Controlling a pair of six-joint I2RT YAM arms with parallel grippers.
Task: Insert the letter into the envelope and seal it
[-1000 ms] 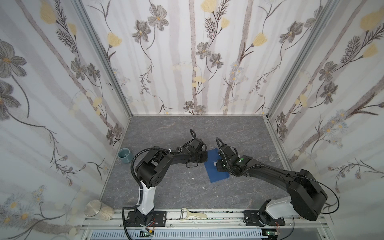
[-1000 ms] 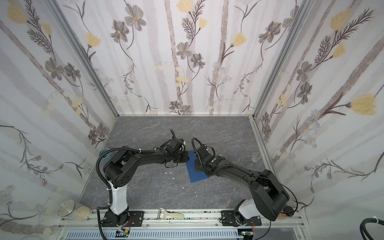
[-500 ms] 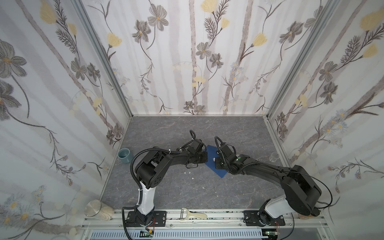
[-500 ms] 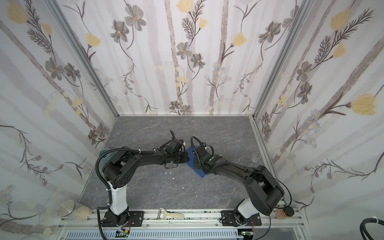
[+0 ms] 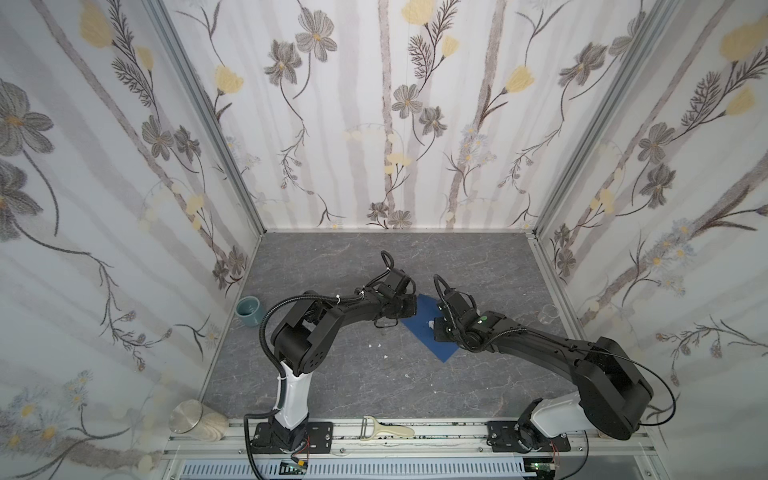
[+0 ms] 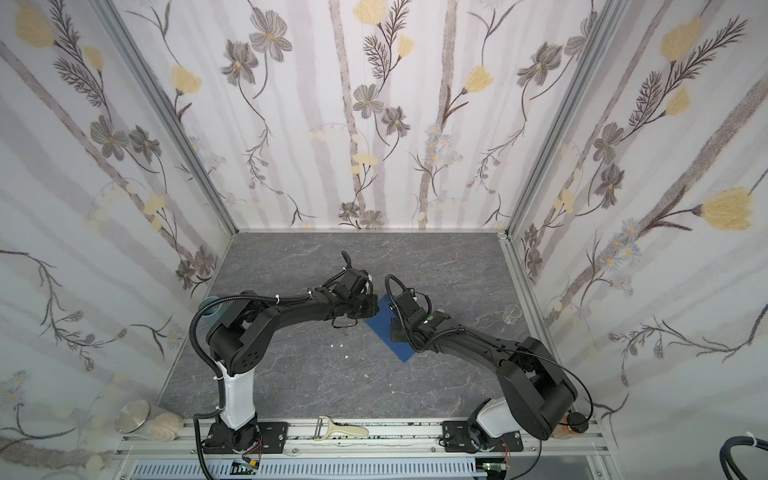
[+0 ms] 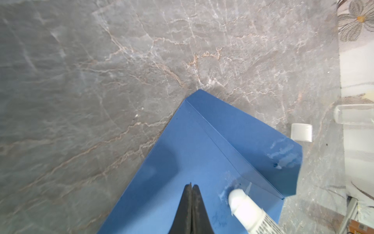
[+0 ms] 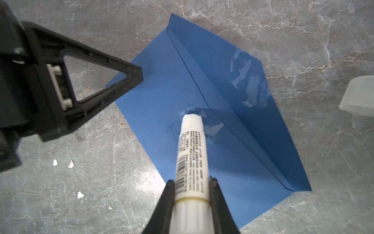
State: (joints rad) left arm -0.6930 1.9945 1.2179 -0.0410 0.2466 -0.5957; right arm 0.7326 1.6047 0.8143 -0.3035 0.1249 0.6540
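Observation:
The blue envelope (image 5: 419,329) (image 6: 384,332) lies flat on the grey table, its flap (image 8: 232,66) folded open and streaked with pale glue smears. My left gripper (image 7: 191,185) is shut, and its tips press down on the envelope's body (image 7: 172,162). My right gripper (image 8: 191,180) is shut on a white glue stick (image 8: 192,152). The stick's tip touches the envelope's body just beside the flap's fold, amid more smears. Its end also shows in the left wrist view as the glue stick (image 7: 242,206). The letter is not in view.
The glue stick's cap (image 8: 358,97) (image 7: 301,132) lies on the table past the flap. A clear glass cup (image 5: 549,313) stands by the right wall and a blue-grey mug (image 5: 249,311) by the left wall. White crumbs (image 5: 376,345) dot the table. A peeler (image 5: 384,428) lies on the front rail.
My right gripper has shifted the glue stick's tip a little across the envelope. The left gripper has stayed pressed on the envelope.

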